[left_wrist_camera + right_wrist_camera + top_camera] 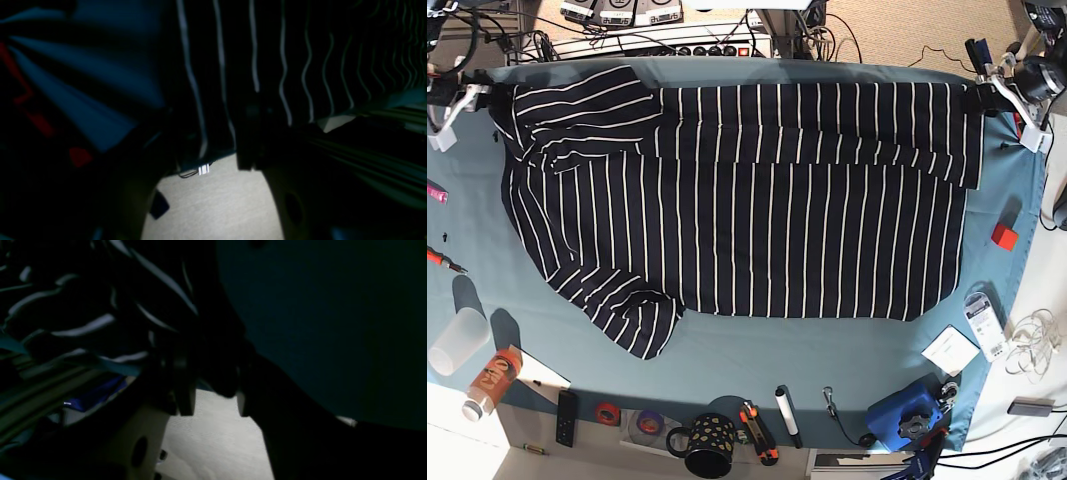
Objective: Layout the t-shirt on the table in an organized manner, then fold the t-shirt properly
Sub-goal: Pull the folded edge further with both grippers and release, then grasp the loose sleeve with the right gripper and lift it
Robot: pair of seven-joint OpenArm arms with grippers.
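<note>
Frankly, both wrist views are murky, hiding whether either tool grips the t-shirt.

The table wears a teal cloth. The t-shirt lies rumpled and partly folded on it, spanning from the right gripper to the left gripper. Well below the left gripper sits a red block; well below the right, a cup and mug.
</note>
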